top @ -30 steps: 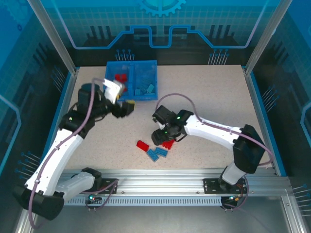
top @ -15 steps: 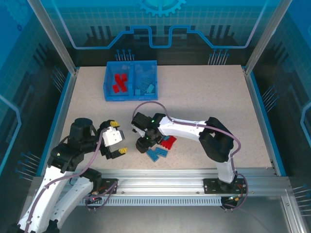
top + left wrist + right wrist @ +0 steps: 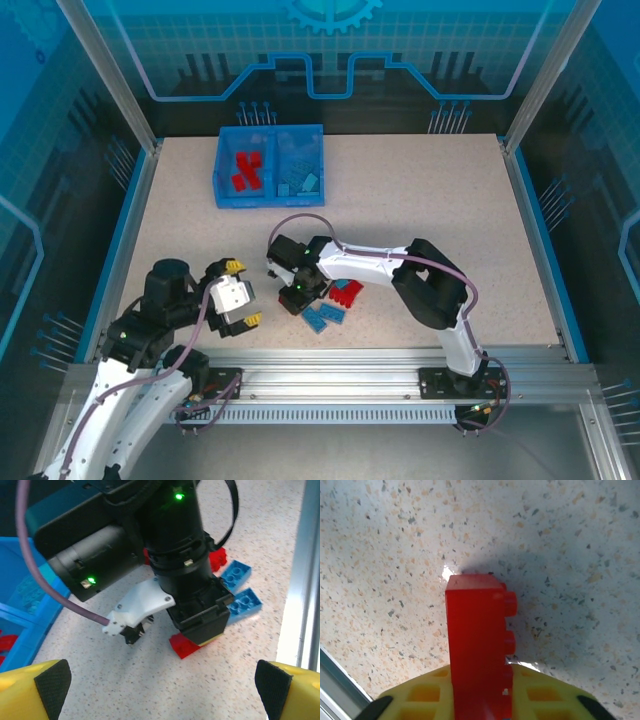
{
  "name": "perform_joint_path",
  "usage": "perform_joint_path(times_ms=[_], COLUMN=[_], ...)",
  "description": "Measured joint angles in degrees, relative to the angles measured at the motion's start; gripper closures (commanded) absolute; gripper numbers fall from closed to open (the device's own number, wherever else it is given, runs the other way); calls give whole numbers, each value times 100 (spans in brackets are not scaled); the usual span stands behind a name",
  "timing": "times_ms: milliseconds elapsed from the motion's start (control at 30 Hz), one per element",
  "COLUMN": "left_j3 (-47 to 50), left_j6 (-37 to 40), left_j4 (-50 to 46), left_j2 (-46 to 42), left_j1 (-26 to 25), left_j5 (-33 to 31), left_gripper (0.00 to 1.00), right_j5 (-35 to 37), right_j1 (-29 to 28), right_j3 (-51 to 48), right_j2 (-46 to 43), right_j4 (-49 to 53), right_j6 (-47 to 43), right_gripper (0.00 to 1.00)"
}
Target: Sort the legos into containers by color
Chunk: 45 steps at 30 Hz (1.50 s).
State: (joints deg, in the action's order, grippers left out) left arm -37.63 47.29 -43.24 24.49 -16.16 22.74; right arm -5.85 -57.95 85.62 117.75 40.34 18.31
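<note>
Red lego (image 3: 479, 640) pinched in downturned right hand (image 3: 199, 630).

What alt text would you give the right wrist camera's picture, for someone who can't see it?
A bright red lego brick is clamped between the yellow fingers of the right gripper, its round studs facing right. Behind it is a speckled beige table, with a soft shadow beside the brick.
</note>
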Motion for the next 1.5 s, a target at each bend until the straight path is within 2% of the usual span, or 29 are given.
perform_joint_path(times_ms=[100, 267, 467, 600, 767, 867, 1033, 1267, 1400, 1500], left_j3=[138, 28, -581, -1043, -1399, -1349, -1086, -960, -874, -822], left_j6=[-479, -1762, -3580, -4765, -6402, -7112, -7746, -8008, -8039, -8037], left_j4=[485, 1298, 2004, 1985, 1506, 1252, 1172, 1097, 1021, 979], left_j2=[-181, -55, 474, 859, 1355, 1419, 1307, 1300, 1281, 1259], left_j1=[155, 490, 844, 960, 968, 968, 968, 968, 968, 968], left_j5=[-240, -588, -1064, -1910, -2955, -3217, -3298, -3150, -3080, -3049], left_gripper=[1, 1, 1, 1, 1, 1, 1, 1, 1, 1], right_j5=[-24, -20, 262, 601, 1062, 1298, 1451, 1486, 1482, 1445], right_j1=[61, 284, 793, 1123, 1355, 1414, 1443, 1462, 1513, 1574], right_j3=[-2, 205, 1801, 3646, 6251, 7136, 7187, 7418, 7471, 7490], right_j2=[-92, -485, -404, 376, 2098, 2933, 3394, 3615, 3637, 3650], right_j4=[-70, -142, -267, -297, 17, 120, -184, -1113, -1510, -1648], right_j6=[55, 107, 184, 280, 332, 332, 326, 387, 546, 636], right_gripper=[84, 84, 85, 85, 84, 82, 77, 64, 45, 42])
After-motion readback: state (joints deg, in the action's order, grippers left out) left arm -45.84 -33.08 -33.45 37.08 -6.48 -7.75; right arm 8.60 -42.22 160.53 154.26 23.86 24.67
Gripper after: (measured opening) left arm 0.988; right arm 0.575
